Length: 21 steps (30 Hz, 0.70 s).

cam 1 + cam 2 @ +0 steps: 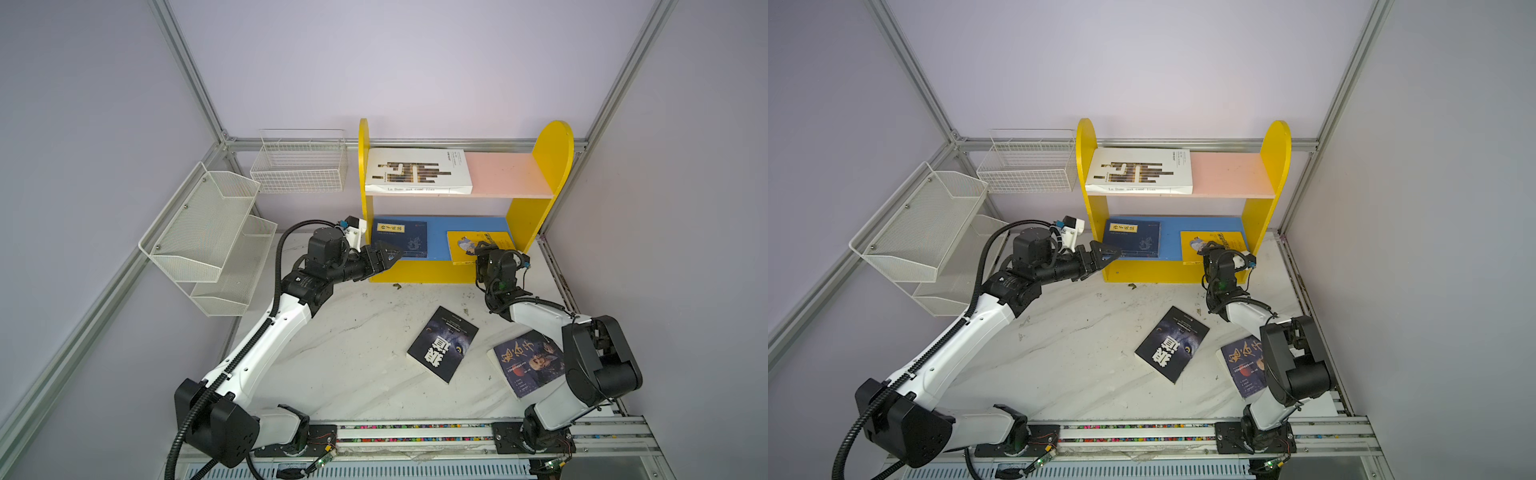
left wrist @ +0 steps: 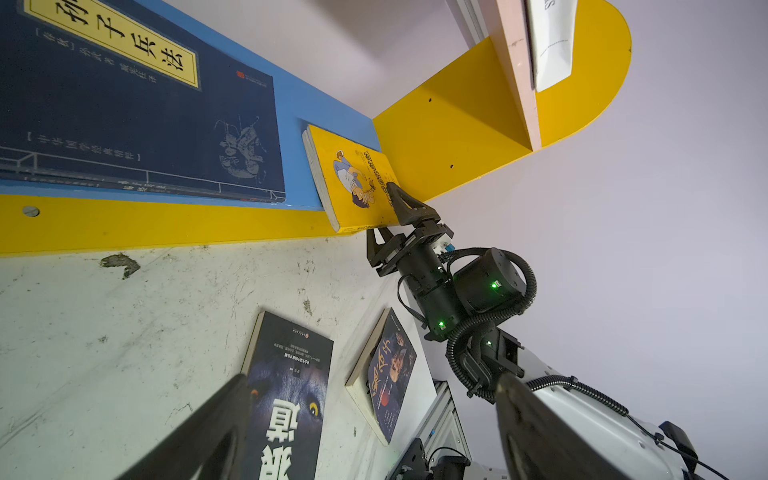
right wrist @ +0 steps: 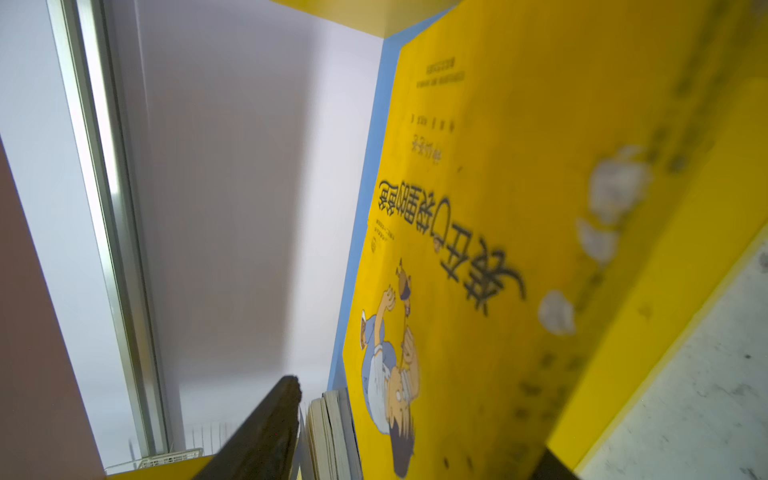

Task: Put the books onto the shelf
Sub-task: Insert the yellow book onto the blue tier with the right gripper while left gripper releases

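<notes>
White marbled table [image 1: 353, 332] inside a lilac-walled enclosure. We are viewing the shelf [image 1: 552, 166], which is standing at the table's far edge. The large white book [image 1: 417, 170] is lying flat on the left of the pink upper board [image 1: 507, 174]. On the blue lower board [image 1: 438, 241], navy books [image 1: 401, 239] are lying stacked at the left. The yellow cartoon book [image 1: 463, 243] is lying at the right, its near edge jutting past the board's front. The right end effector [image 2: 380, 210] is straddling that jutting edge. We are seeing one finger over the cover and the other below the book, the jaws parted wider than the book and not clamping it. The left end effector [image 1: 394, 254] is hovering just in front of the navy books, jaws spread wide and holding nothing. The black book [image 1: 442, 344] and the dark-blue book with a face [image 1: 528, 365] are lying flat on the table near each other, the latter partly hidden by the right arm. A white mesh rack [image 1: 208, 237] and a wire basket [image 1: 299, 166] are sitting left of the shelf.
</notes>
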Motion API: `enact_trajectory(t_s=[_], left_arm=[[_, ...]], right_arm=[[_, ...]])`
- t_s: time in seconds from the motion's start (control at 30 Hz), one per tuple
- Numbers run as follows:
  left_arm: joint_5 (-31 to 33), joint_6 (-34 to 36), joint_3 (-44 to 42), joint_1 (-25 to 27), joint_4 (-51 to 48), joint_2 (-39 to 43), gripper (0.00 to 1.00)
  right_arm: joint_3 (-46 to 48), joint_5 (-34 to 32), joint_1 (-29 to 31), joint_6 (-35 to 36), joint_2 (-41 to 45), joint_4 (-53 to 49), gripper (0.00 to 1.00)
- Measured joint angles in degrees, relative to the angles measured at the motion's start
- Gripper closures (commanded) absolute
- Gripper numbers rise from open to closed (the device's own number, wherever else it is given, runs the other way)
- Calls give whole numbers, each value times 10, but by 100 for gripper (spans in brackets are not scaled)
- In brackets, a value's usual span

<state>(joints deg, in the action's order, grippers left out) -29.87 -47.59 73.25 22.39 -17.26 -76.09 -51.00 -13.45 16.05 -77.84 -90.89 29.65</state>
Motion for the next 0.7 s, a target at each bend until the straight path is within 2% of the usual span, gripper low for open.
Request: enact_trajectory(t_s=[0.2,0.27,0.37,0.53,0.7], left_arm=[[-9,-12,0,-2,9,-17,10],[-10,-13,0,-2,10,-18,10],[-13,-13,0,-2,15,-18,10],[-13,-13,-3,-3,18,-18,10],[-14,-13,-10,-3,17,-18,10]], right_arm=[[0,25,-1,-2,7,-32,46],[0,33,-2,-4,4,-41,62],[0,41,-3,-7,-3,-52,78],[-6,42,-5,-10,-7,-49,87],[-10,45,-12,-14,-21,-34,91]])
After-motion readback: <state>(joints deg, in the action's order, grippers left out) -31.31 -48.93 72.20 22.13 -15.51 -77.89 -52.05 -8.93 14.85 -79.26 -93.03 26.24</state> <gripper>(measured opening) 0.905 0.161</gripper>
